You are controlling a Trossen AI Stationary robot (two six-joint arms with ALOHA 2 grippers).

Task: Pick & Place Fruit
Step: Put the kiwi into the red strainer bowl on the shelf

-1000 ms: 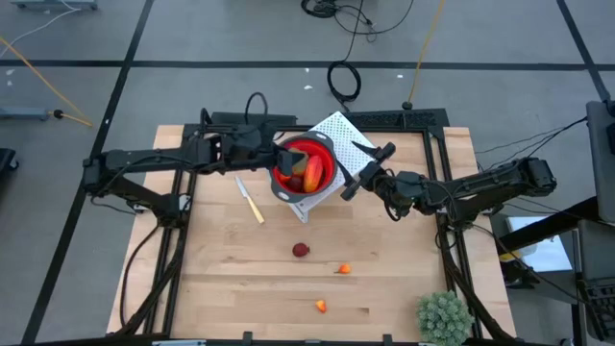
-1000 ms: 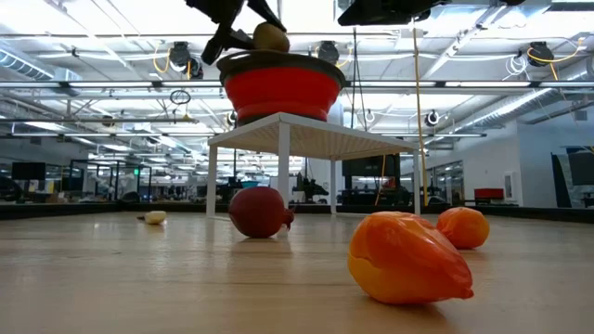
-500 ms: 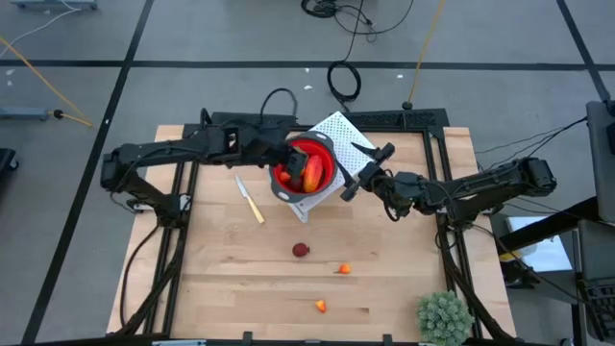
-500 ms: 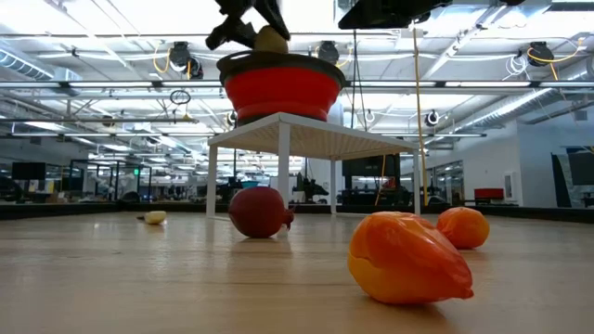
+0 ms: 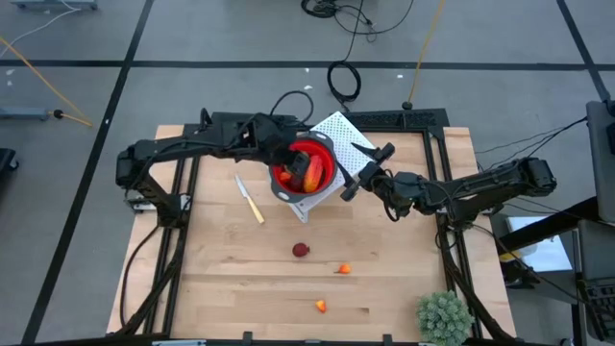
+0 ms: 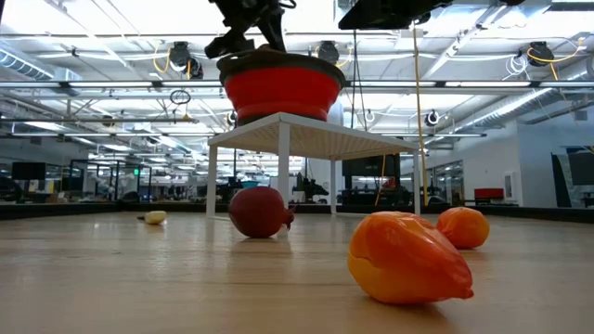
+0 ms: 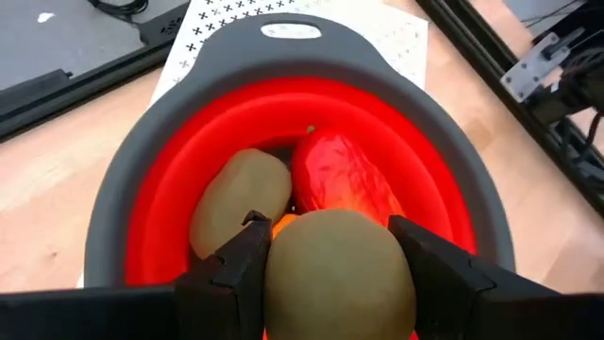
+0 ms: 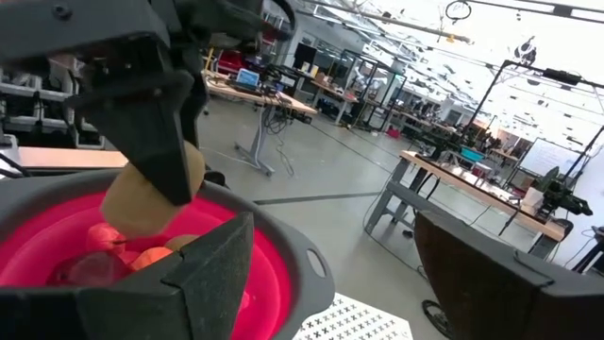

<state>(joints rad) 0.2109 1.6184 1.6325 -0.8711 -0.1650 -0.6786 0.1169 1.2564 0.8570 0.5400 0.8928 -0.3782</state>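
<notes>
Since the earlier frames the left arm has brought its gripper a little lower, and the left gripper (image 5: 285,161) is still seen above the left part of the red bowl (image 5: 325,178). An olive-brown oval fruit (image 7: 338,274) is clamped between its two dark fingers (image 7: 236,264), directly over the bowl's opening; in the low view the oval, which earlier showed clearly above the rim, is now hidden behind the bowl's rim. The rest is unchanged.

Inside the bowl a second olive-brown oval (image 7: 238,200), a red-and-orange piece (image 7: 344,184) and a small orange bit beneath them can be seen. The bowl is set on a white perforated stand (image 5: 332,130) at the far middle of the table (image 5: 221,279).

The right gripper (image 5: 350,187) is held just right of the bowl, its fingers (image 8: 212,274) spread wide with nothing between them.

On the near half of the table a dark red ball (image 5: 301,251) lies, an orange bit (image 5: 344,269) to its right and another orange bit (image 5: 321,307) nearer still. A cream-handled knife (image 5: 250,200) lies left of the stand, and a spiky green plant ball (image 5: 443,318) sits at the near right corner.

No brand, label or writing can be read; only a pattern of small crosses is seen on the stand.
</notes>
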